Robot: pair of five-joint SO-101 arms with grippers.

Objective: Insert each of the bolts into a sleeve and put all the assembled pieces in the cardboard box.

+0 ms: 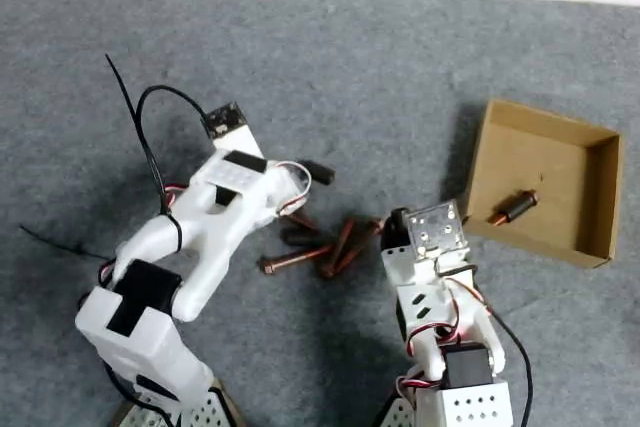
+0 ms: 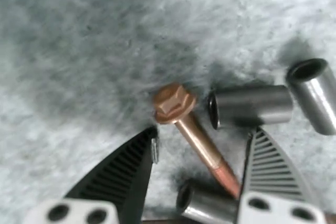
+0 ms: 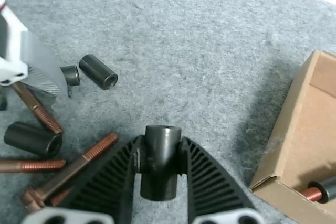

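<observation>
Between the left gripper's (image 2: 205, 137) wide-spread jaws lies a copper bolt (image 2: 198, 141), stiff, smooth, likely slippery; best pinched mid-shank. Clamped in the right gripper (image 3: 160, 148), a dark sleeve (image 3: 159, 174) points its bore outward.

Your two arms: white shells, black motors.
Your left arm (image 1: 200, 237) has a looping black cable (image 1: 145, 137); your right arm (image 1: 440, 307) carries red, white and black wires (image 1: 455, 325) and a bare metal plate (image 1: 437, 229) dotted with screws. The left gripper (image 2: 205, 137) and right gripper (image 3: 160, 148) have black ribbed wedge fingers (image 2: 123, 177) on white bases (image 2: 73, 213) with round holes.
</observation>
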